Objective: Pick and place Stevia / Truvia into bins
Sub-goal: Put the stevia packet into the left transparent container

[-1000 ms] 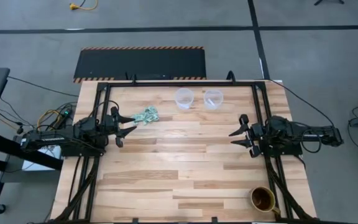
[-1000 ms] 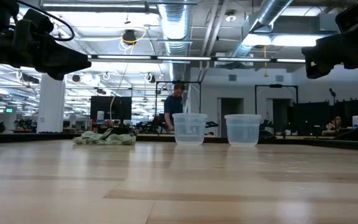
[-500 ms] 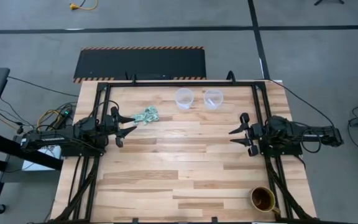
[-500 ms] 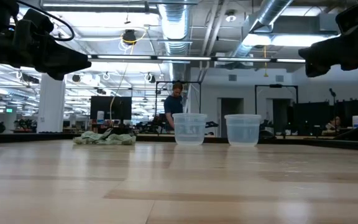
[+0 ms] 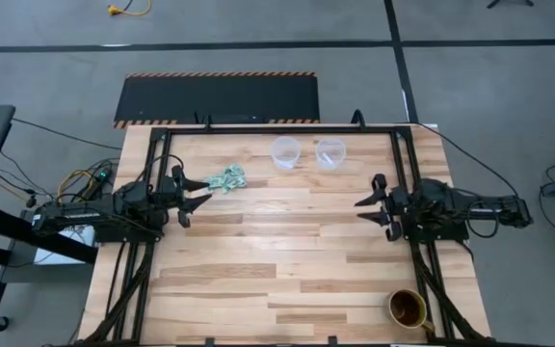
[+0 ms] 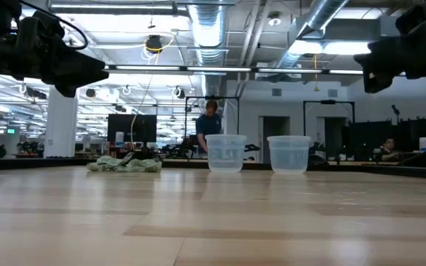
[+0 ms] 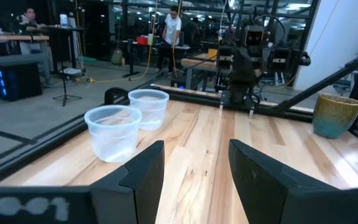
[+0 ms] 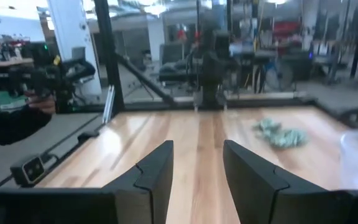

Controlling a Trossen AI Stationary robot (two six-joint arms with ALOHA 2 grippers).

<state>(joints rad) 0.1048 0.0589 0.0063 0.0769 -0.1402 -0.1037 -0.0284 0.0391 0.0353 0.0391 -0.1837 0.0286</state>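
The Stevia packets (image 5: 227,178) lie in a small pale green heap on the table's far left part, also seen in the low view (image 6: 124,164) and the right wrist view (image 8: 280,134). Two clear cups (image 5: 285,152) (image 5: 330,152) stand upright side by side near the far edge. My left gripper (image 5: 200,193) hovers open above the table just left of the heap, touching nothing. My right gripper (image 5: 362,209) hovers open over the table's right side, well away from the packets and nearer than the cups. Both wrist views show a gap between the fingers (image 7: 196,180) (image 8: 197,180).
A brown cup (image 5: 408,308) stands at the table's near right corner. A black frame rail (image 5: 277,127) runs along the far edge and down both sides. Bare wood lies between the two arms. People show in the room behind (image 6: 210,125).
My right gripper has edged a little toward the table's far edge, still open. The packets and cups have stayed where they were.
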